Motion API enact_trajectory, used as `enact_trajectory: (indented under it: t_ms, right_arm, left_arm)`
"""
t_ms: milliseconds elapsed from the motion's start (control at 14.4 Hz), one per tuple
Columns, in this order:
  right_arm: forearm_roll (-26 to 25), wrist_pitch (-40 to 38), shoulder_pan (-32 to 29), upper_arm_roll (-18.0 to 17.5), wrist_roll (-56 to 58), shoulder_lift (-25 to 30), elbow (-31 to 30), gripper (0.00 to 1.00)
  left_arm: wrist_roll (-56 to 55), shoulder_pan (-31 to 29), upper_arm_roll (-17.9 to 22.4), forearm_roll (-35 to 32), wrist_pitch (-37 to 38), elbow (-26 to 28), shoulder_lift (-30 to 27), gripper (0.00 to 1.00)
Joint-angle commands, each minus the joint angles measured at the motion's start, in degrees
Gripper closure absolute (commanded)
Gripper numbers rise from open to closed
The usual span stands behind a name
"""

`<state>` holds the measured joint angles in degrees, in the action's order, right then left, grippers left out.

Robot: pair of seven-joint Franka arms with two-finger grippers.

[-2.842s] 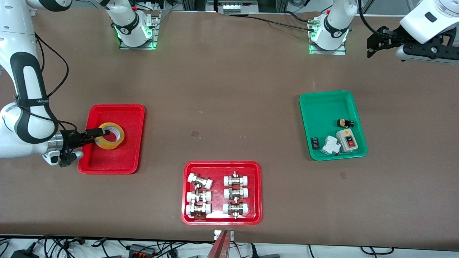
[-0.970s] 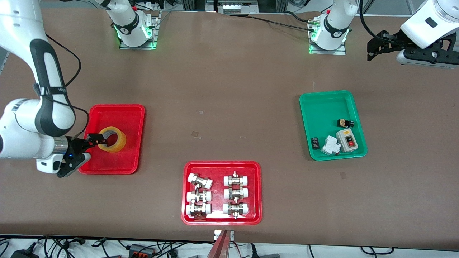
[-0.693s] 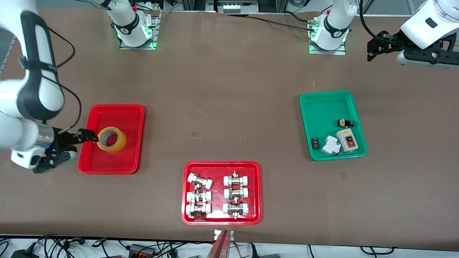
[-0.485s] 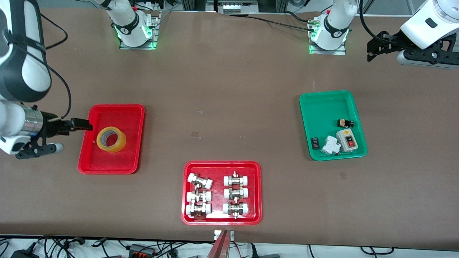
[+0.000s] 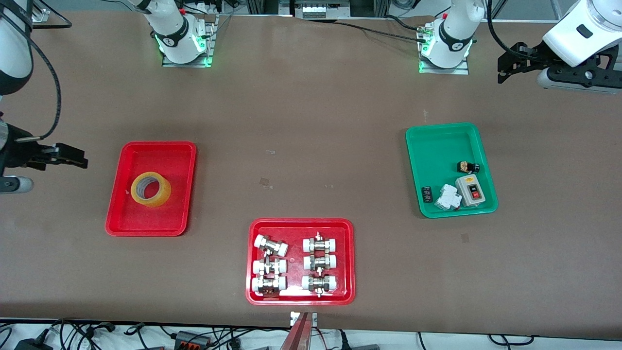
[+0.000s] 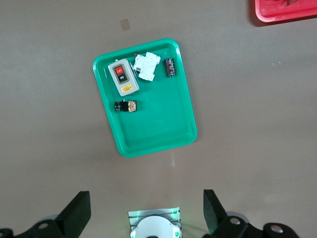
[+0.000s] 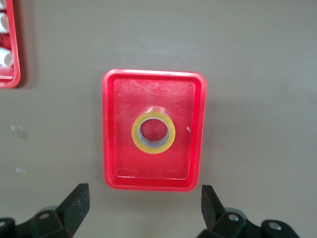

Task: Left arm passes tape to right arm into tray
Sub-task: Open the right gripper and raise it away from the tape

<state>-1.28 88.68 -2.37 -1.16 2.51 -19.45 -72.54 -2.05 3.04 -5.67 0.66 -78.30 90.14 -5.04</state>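
Observation:
The yellow see-through tape (image 5: pixel 150 189) lies flat in the plain red tray (image 5: pixel 160 224) at the right arm's end of the table. It also shows in the right wrist view (image 7: pixel 153 133), inside the tray (image 7: pixel 109 148). My right gripper (image 5: pixel 80 160) is open and empty, up over the bare table just outside the tray, apart from the tape; its jaws stand wide in the right wrist view (image 7: pixel 144 198). My left gripper (image 5: pixel 501 63) is open and empty, held high over the left arm's end of the table, where that arm waits (image 6: pixel 146 198).
A red tray (image 5: pixel 252 262) of white-capped metal fittings sits near the front camera's edge. A green tray (image 5: pixel 437 146) with a switch box and small parts lies toward the left arm's end; it shows in the left wrist view (image 6: pixel 158 134).
My right gripper has let go of the tape, which stays in the tray. It has risen and drawn back off the tray toward the right arm's end of the table. The left arm has hardly moved.

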Motion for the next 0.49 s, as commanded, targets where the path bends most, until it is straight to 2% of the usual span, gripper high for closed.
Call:
enact_trajectory:
  t_ms: [0, 277, 416]
  right_arm:
    - [-0.74, 1.57, -0.44, -0.25, -2.16, 2.3, -0.05, 0.0]
    - [-1.88, 4.14, -0.17, 0.54, -2.07, 7.13, -4.26, 0.0]
    - [-2.41, 6.93, -0.26, 0.54, -2.16, 11.07, -10.56, 0.0]
  left_arm:
    - [-0.32, -0.31, -0.04, 0.92, 0.16, -1.28, 0.56, 0.0]
    - [-0.23, -0.31, -0.04, 1.01, 0.16, -1.28, 0.56, 0.0]
    - [-0.23, -0.31, -0.04, 1.01, 0.16, -1.28, 0.56, 0.0]
